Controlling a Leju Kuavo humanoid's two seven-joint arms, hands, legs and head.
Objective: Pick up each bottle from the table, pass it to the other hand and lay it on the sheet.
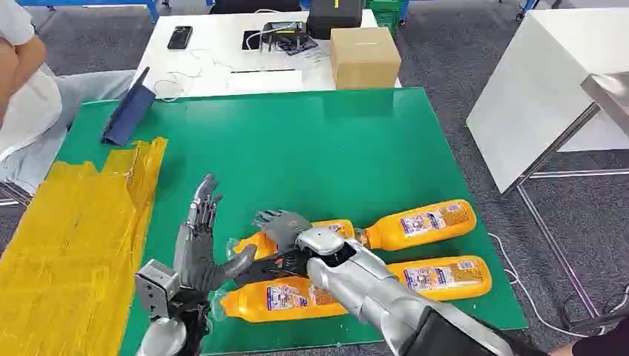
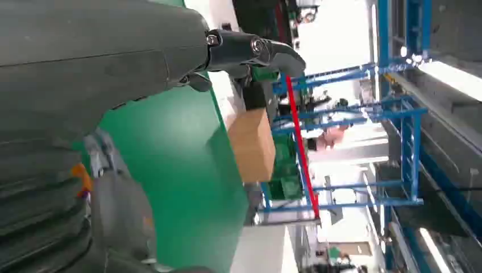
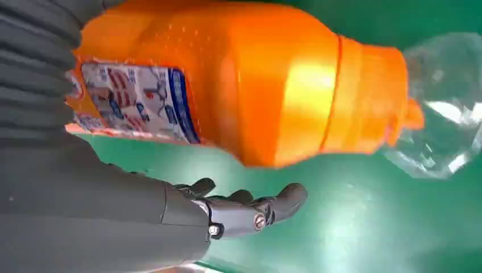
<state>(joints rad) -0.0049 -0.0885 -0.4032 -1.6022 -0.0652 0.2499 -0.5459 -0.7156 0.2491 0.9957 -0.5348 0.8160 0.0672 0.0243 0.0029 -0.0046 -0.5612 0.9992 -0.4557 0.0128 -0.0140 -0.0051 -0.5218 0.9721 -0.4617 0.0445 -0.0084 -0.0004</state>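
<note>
So the right hand point(image 1: 285, 231) had its fingers open over 1 orange bottle point(image 1: 297, 241) near the front edge of the green table point(image 1: 334, 141), while 3 more bottles point(image 1: 423, 222) lay beside it. The left hand point(image 1: 199, 245) was empty, fingers spread, next to the yellow sheet point(image 1: 74, 245) at the left edge.

- Green tabletop point(image 1: 334, 148), frame centre.
- Yellow sheet point(image 1: 67, 245) along its left edge.
- Four orange bottles point(image 1: 426, 222) lying at lower centre-right.
- Blue folder point(image 1: 127, 111) at upper left corner.
</note>
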